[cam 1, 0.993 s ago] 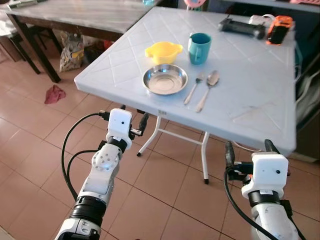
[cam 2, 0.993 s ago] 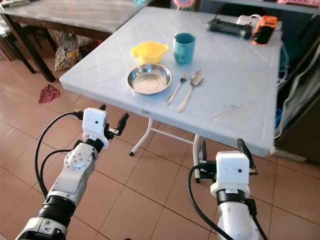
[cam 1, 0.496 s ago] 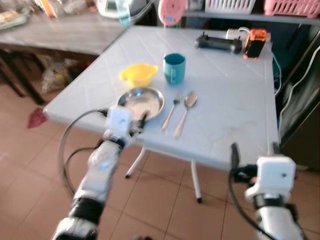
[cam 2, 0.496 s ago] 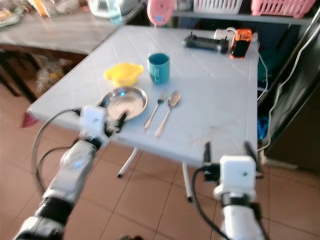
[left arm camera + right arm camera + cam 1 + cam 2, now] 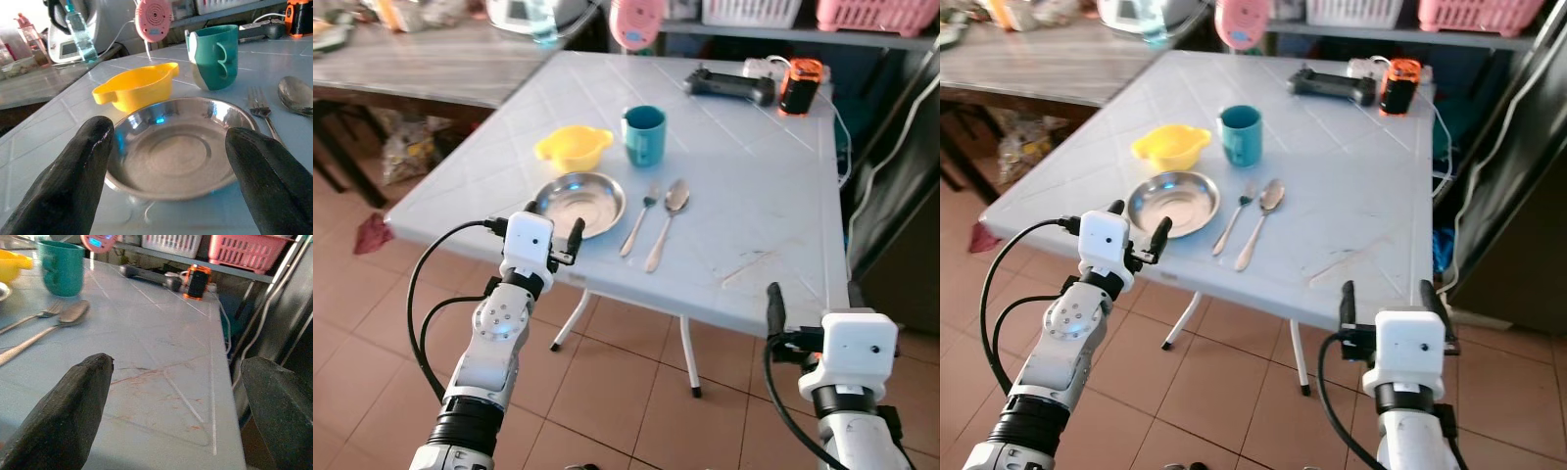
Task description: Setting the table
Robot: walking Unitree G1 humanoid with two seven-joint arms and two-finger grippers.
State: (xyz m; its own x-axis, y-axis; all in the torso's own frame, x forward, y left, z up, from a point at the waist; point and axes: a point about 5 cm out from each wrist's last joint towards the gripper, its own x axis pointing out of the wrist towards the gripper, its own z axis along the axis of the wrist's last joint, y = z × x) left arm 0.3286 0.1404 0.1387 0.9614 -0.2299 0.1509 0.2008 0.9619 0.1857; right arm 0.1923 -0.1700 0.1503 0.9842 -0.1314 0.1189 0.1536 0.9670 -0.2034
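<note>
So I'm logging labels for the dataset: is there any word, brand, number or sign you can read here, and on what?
None can be read.
Pink round device: a lit blue display, its characters too blurred to read.
Orange and black device: any marking too small to tell.
Teal mug: a pale shape, no letters.

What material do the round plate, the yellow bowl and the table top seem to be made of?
The round plate looks like polished metal, probably steel: it reflects light and colours. The yellow bowl seems to be plastic, with an even, matte colour. The table top looks like moulded plastic, pale and dull, with pressed lines; I cannot be sure.
</note>
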